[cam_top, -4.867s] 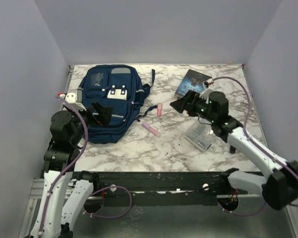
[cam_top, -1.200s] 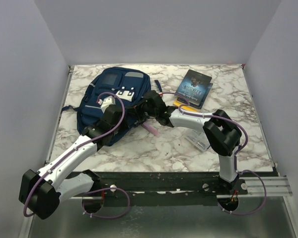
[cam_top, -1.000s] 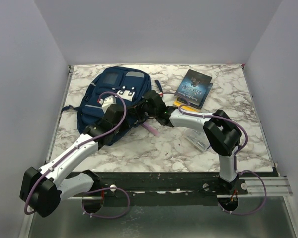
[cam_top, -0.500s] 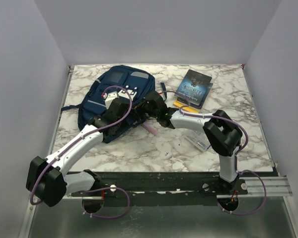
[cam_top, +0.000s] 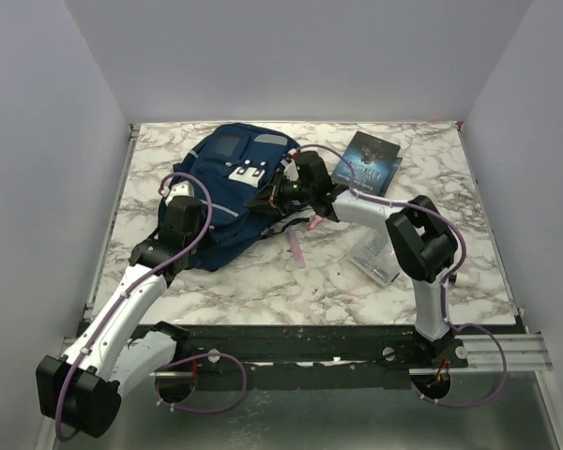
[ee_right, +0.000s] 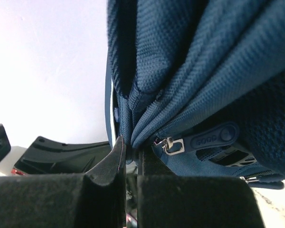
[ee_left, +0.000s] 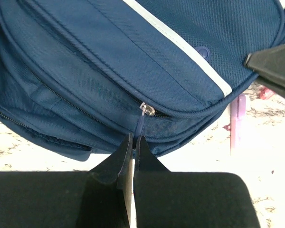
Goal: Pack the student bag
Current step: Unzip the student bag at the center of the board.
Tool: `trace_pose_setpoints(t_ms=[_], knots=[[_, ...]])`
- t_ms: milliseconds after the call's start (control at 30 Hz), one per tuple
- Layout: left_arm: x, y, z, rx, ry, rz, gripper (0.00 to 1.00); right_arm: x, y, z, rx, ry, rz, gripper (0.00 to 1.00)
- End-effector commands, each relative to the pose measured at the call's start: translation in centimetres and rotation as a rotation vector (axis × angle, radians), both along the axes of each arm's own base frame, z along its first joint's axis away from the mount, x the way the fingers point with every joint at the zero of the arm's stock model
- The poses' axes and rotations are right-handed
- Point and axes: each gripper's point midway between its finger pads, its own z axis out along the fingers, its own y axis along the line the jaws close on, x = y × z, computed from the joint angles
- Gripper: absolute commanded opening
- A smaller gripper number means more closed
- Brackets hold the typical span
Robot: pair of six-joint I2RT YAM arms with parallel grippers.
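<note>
Left gripper [ee_left: 133,145] clamped on the student bag's [cam_top: 227,164] zipper pull [ee_left: 140,126] at eight o'clock, right gripper [ee_right: 131,149] pinching fabric [ee_right: 180,71] at three; we judge it braced for unzipping.

**Occluded and Cropped Regions**

Left wrist view: student bag [ee_left: 85,61] cropped by top and left picture edges; zipper cord [ee_left: 139,126] end hidden between the closed left gripper [ee_left: 133,139] fingers. Top view: right arm [cam_top: 422,246] covers part of the clear pouch [cam_top: 368,262].

Your left arm [cam_top: 131,281] stretches from lower left toward frame centre, left gripper [ee_left: 133,138] pinched shut; your right arm [cam_top: 375,211] folds back leftward, right gripper [ee_right: 131,148] clamped tight too.
</note>
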Motion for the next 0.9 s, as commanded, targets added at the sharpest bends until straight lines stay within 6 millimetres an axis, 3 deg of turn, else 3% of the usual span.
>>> trace_pose_setpoints(t_ms=[0,100,267,300,433,600,667,800,867], knots=[[-0.8,1.4,-1.9,0.068,0.066,-0.004,0.00,-0.7,1.0,1.8,0.030,-0.127,0.257,0.01],[-1.0,-0.5,-1.6,-0.011,0.056,-0.083,0.00,0.4,1.4,1.8,-0.012,-0.165,0.278,0.01],[-1.5,-5.1,-1.1,-0.165,0.050,-0.302,0.00,1.9,2.0,0.0,-0.110,-0.189,0.308,0.02],[-1.6,-5.2,-1.1,-0.173,0.054,-0.311,0.00,2.0,1.8,-0.7,-0.132,-0.190,0.305,0.05],[-1.6,-6.5,-0.3,-0.235,0.053,-0.350,0.00,2.4,-0.1,-2.4,-0.245,-0.211,0.210,0.34],[-1.9,-8.2,-0.5,-0.323,0.073,-0.393,0.00,1.4,-3.4,-0.5,-0.339,-0.305,0.131,0.65],[-1.9,-8.4,-1.0,-0.338,0.088,-0.392,0.00,1.0,-4.8,0.2,-0.376,-0.323,0.086,0.72],[-1.6,-8.7,-1.4,-0.352,0.105,-0.389,0.00,-1.2,-5.1,1.0,-0.258,-0.259,0.047,0.74],[-1.3,-9.0,-1.3,-0.358,0.103,-0.396,0.00,-2.5,-3.9,2.4,-0.098,-0.222,0.063,0.72]])
